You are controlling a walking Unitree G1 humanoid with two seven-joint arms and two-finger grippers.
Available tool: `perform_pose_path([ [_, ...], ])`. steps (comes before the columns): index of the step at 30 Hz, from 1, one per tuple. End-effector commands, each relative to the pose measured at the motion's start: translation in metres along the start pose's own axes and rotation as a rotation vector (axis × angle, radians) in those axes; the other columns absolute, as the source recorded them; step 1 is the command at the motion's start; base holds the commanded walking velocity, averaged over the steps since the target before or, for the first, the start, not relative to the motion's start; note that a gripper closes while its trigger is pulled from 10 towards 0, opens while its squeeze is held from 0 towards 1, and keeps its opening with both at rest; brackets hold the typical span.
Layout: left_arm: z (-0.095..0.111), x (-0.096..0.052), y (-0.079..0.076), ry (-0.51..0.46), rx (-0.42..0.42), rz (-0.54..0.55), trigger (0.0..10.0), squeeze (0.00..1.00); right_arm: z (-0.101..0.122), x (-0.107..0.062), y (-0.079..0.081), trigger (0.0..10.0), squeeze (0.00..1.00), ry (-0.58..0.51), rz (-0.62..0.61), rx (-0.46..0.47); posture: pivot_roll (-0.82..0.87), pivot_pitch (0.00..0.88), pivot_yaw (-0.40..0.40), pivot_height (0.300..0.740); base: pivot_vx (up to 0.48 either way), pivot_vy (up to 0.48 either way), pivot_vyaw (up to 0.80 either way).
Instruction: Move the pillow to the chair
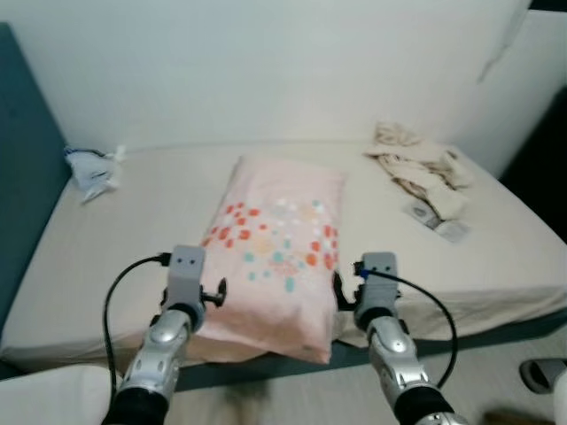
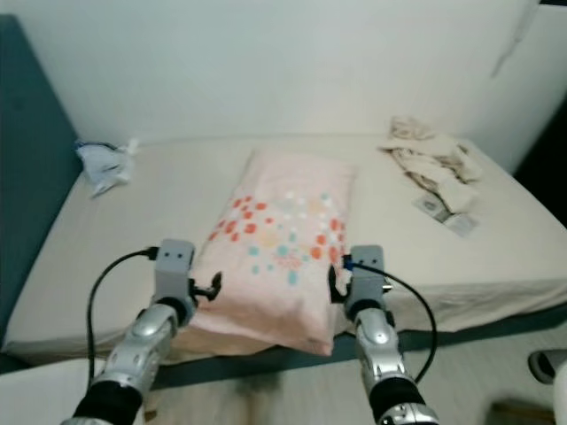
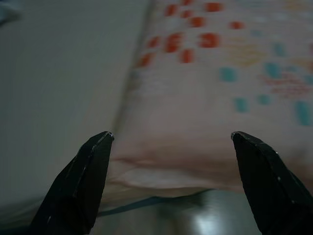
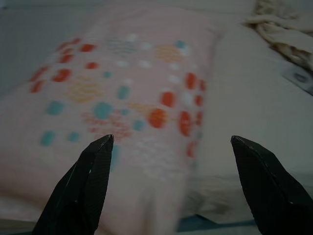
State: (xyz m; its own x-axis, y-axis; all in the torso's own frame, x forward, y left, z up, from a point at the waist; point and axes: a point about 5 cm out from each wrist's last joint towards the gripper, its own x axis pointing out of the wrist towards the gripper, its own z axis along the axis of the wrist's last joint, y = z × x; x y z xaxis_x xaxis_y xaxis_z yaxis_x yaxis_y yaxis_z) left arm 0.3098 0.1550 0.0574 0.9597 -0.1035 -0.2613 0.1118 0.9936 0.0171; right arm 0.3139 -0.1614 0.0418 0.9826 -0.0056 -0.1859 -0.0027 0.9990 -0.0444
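2 end effectors flank the near end of the pillow (image 1: 276,252): the left end effector (image 1: 215,293) at its near left corner, the right end effector (image 1: 340,290) at its near right corner, each with fingers spread and gripping nothing. The pillow lies on the bed (image 1: 159,230), its near edge overhanging the mattress front, long axis running from the robot toward the wall (image 1: 266,71). Risk: pinching only loose cover fabric would likely let it sag or slip. Crumpled cloth (image 1: 416,164) sits beyond the pillow's far right corner
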Motion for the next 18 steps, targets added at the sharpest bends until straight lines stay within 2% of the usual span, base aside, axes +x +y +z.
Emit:
perform_pose_path([
  [1, -0.0023, -0.0015, -0.006, 0.002, 0.004, -0.023, 10.0, 0.0, -0.001, -0.001, -0.006, 10.0, 0.0, 0.001, -0.017, -0.002, -0.04, 0.044, -0.03, 0.74, 0.0, -0.48, 0.0],
  [7, -0.0034, -0.0021, -0.004, 0.005, -0.019, 0.0, 10.0, 0.0, -0.0012, -0.0012, -0.0055, 10.0, 0.0, -0.001, -0.016, -0.001, -0.04, 0.042, -0.032, 0.74, 0.0, -0.48, 0.0],
  [9, -0.0039, -0.0016, -0.0007, 0.013, -0.068, 0.026, 10.0, 0.0, -0.0015, -0.0012, -0.0056, 10.0, 0.0, 0.001, -0.015, -0.002, -0.04, 0.043, -0.033, 0.74, 0.0, 0.0, 0.0],
  [18, -0.0067, -0.0011, 0.001, 0.041, -0.051, 0.061, 10.0, 0.0, -0.003, 0.0004, -0.0027, 10.0, 0.0, 0.026, 0.002, -0.046, -0.04, 0.048, -0.034, 0.74, 0.0, 0.0, 0.0],
])
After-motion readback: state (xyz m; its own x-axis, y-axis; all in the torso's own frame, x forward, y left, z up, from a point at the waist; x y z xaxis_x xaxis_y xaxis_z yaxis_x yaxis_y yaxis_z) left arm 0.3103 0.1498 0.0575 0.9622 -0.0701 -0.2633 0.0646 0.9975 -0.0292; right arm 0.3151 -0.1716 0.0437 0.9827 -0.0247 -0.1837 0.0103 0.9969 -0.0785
